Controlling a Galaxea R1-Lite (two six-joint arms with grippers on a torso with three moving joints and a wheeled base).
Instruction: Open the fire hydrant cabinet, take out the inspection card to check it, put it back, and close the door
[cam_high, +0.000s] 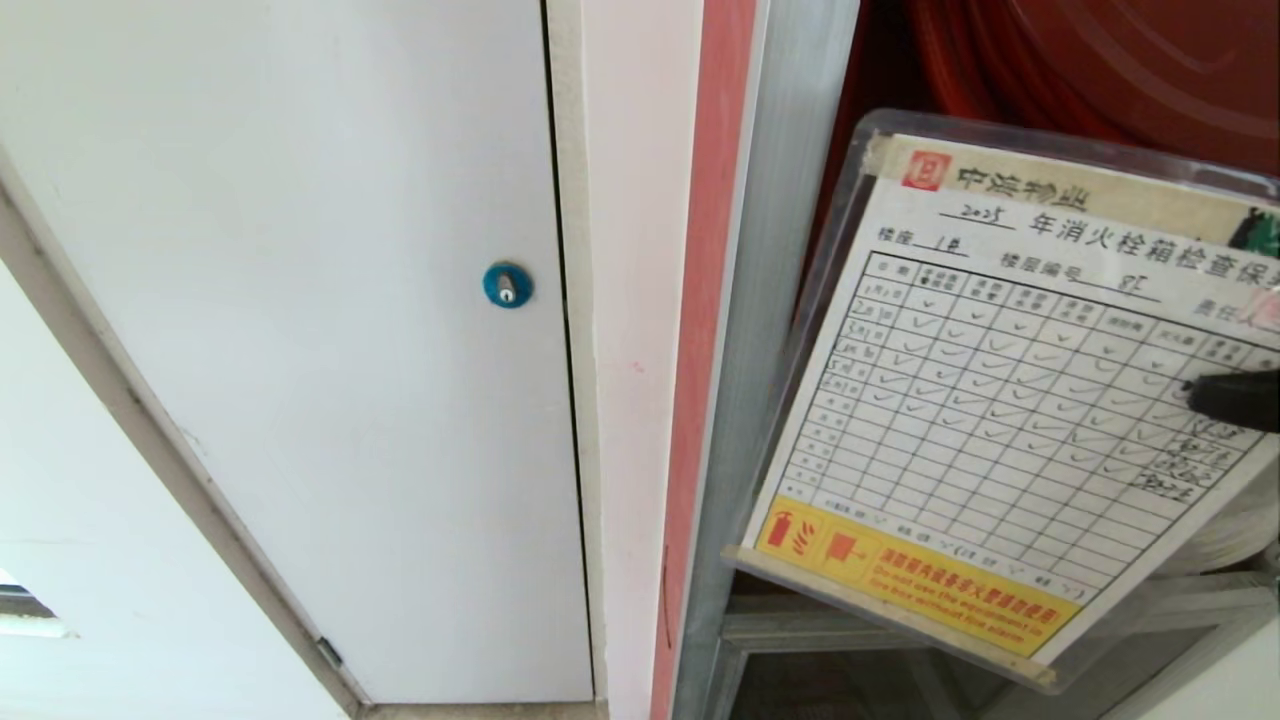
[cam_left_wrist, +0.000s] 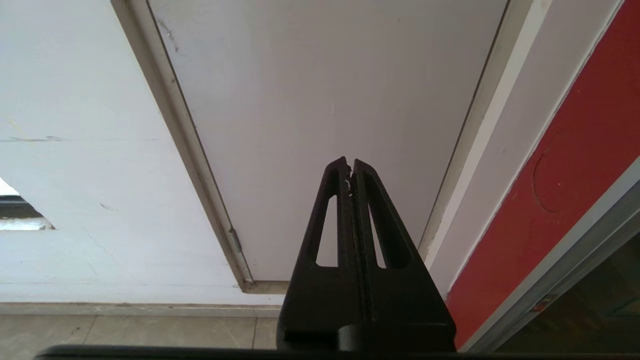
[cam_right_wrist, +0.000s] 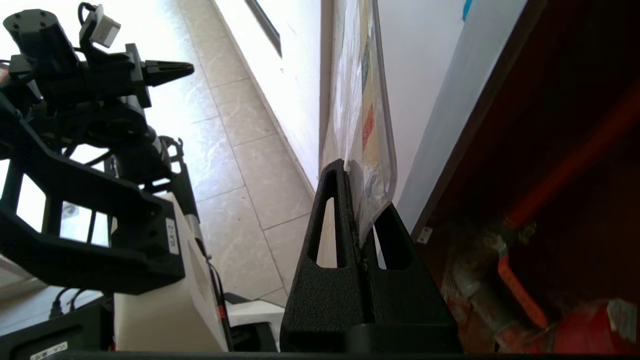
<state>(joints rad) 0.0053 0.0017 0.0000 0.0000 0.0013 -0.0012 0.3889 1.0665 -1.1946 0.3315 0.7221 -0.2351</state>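
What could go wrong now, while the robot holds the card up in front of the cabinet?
1. The right gripper pinches the inspection card only at one edge, so the card could slip or swing.
2. The card hangs close to the fire hydrant cabinet frame; a further move might knock it there.

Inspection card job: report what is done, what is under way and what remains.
Done: the fire hydrant cabinet stands open, red interior exposed, and the inspection card is out. In hand: the right gripper is shut on the card's edge, holding its checkmark grid up before the head camera. The left gripper is shut and idle by the white flush panel. Left: return the card, close the door.
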